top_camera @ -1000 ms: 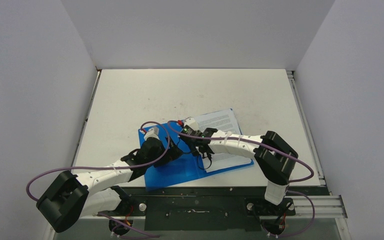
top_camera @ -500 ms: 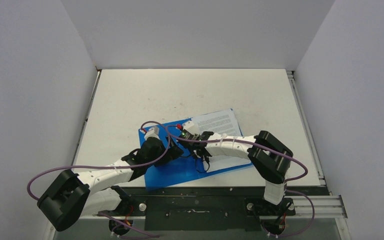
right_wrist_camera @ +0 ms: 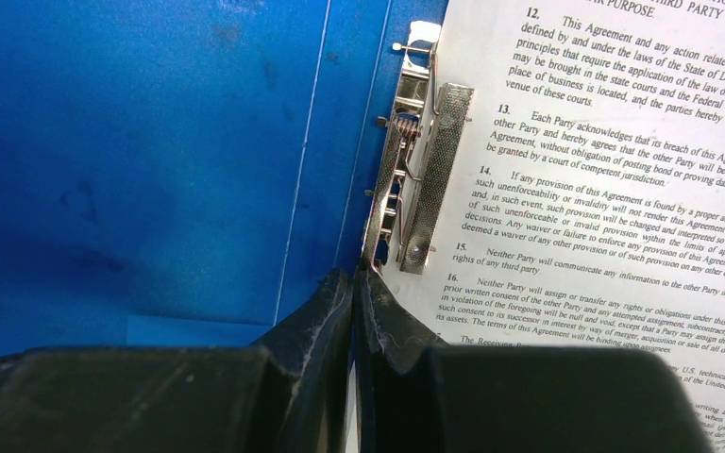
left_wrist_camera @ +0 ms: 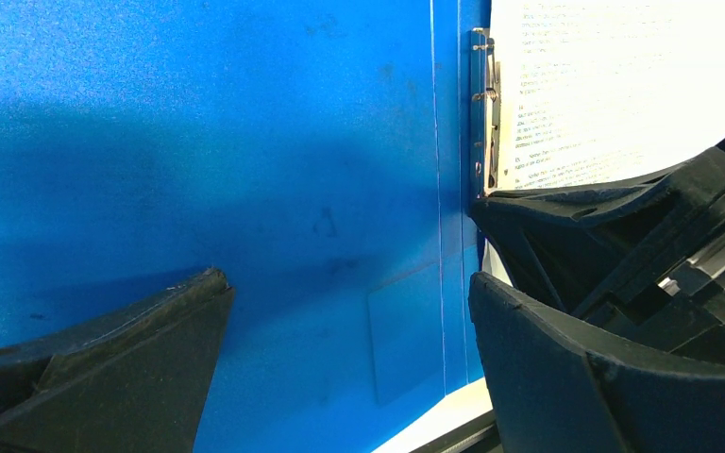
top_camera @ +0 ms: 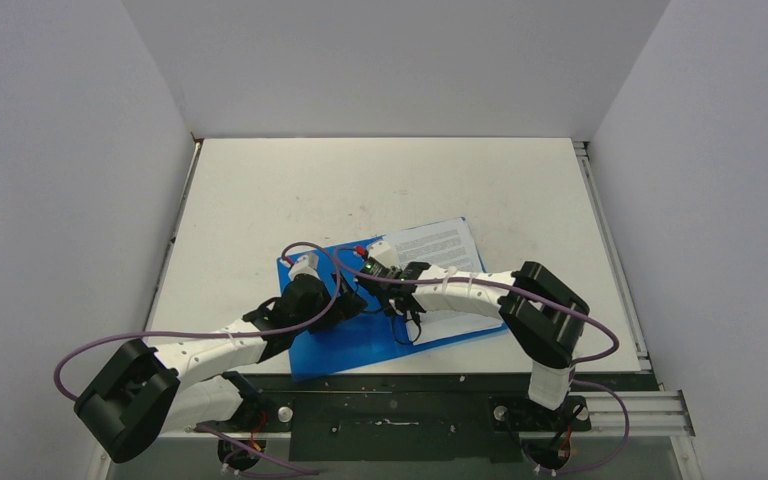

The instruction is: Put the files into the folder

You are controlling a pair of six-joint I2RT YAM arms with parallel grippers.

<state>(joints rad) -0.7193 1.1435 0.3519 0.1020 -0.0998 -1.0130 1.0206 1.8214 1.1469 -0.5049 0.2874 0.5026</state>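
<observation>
White tabletop (top_camera: 260, 200) fills the overhead view between pale walls. The folder (top_camera: 360, 345) lies open close to the near edge, and the files (top_camera: 440, 245) rest on its right half. The left gripper (top_camera: 350, 300) hangs over the left cover and the right gripper (top_camera: 397, 300) sits at the spine. From the left wrist, the left jaws stand wide apart just above bare blue cover, holding nothing. From the right wrist, the fingers are pressed together on nothing visible, tips at the near end of the clip (right_wrist_camera: 425, 170), whose bar lies over the sheets' left edge. The step looks like securing the sheets. It would go best with the shut tips bearing squarely on the clip without dragging paper, and the left arm pinning the cover so nothing slides.
</observation>
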